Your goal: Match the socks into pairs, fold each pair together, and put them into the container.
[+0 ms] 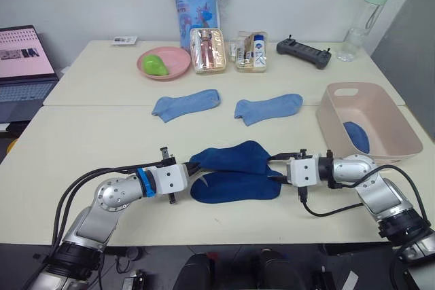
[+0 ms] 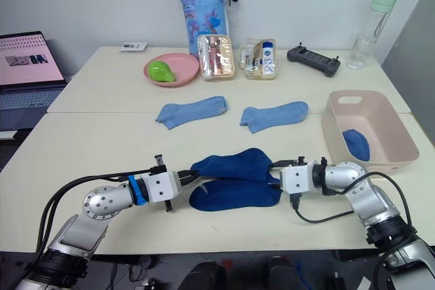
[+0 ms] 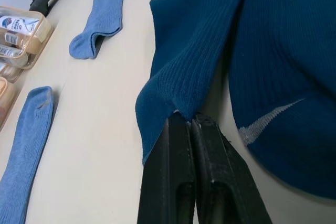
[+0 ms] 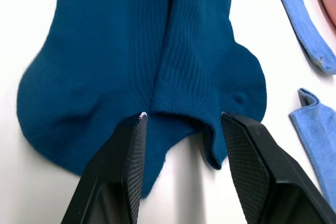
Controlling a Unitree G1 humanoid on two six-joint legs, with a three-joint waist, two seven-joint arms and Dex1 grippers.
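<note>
Two dark blue socks lie side by side at the table's front centre, the farther one (image 1: 234, 156) humped up and the nearer one (image 1: 238, 188) flat. My left gripper (image 1: 192, 166) is shut on the left end of the farther dark sock (image 3: 194, 51), with its fingers (image 3: 178, 145) pinching the edge. My right gripper (image 1: 277, 168) is open at the socks' right end, and the farther sock's edge (image 4: 210, 61) lies between its fingers. Two light blue socks (image 1: 185, 104) (image 1: 268, 108) lie flat farther back. The pink container (image 1: 387, 117) stands at the right with a dark blue cloth (image 1: 357, 136) inside.
Along the back stand a pink plate (image 1: 177, 66) holding a green thing, two clear pouches (image 1: 208, 50) (image 1: 251, 51), a blue patterned bag (image 1: 196, 1), a black controller (image 1: 304, 52) and a water bottle (image 1: 365, 22). A laptop (image 1: 26, 73) sits at the far left.
</note>
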